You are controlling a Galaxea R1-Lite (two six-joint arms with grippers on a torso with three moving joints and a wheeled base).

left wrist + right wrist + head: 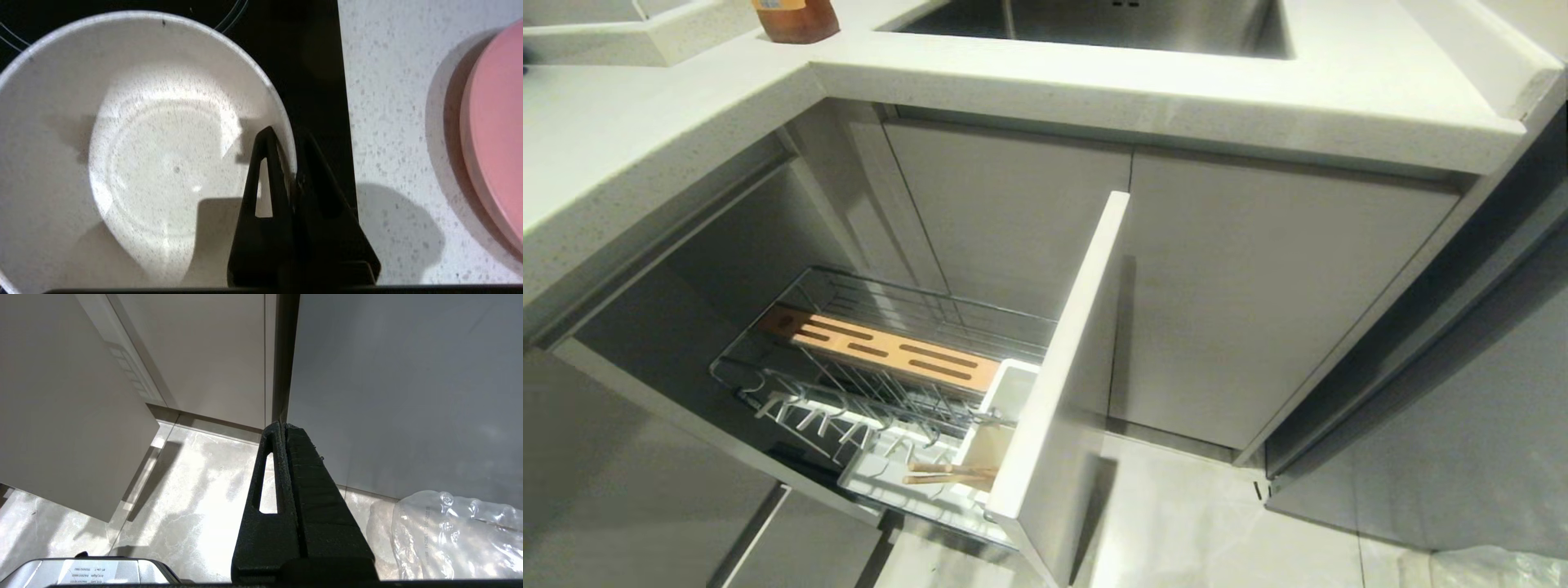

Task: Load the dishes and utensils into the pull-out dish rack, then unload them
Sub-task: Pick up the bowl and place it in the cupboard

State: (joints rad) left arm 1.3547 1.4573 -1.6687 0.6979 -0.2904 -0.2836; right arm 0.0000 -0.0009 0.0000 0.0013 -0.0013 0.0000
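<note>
— On the speckled white table (392,122), what does my left wrist camera give you?

— I see the left end effector (292,163) clamped on the rim of the plain cream-white bowl (135,155), one finger (265,179) inside the bowl, the other outside. The bowl sits on a black glass surface (314,61) set into the table. A round pastel-pink plate (496,134) lies flat on the table, well apart from the bowl.

— And the rack?

— From the head camera, I see the chrome wire pull-out dish rack (849,384) drawn out of the cabinet under the table, its tall white front panel (1062,376) standing edge-on to me. A slotted light-wood strip (886,349) runs along the far side. Two thin light-wooden chopsticks (947,474) lie in the white utensil cup (988,453) just behind the panel. Neither arm shows in that view.

— The other arm?

— My right end effector (284,428) hangs low, fingers pressed together on nothing, over the pale marbled floor (196,498) near grey cabinet doors (388,388) and a crumpled clear plastic sheet (457,535).
</note>
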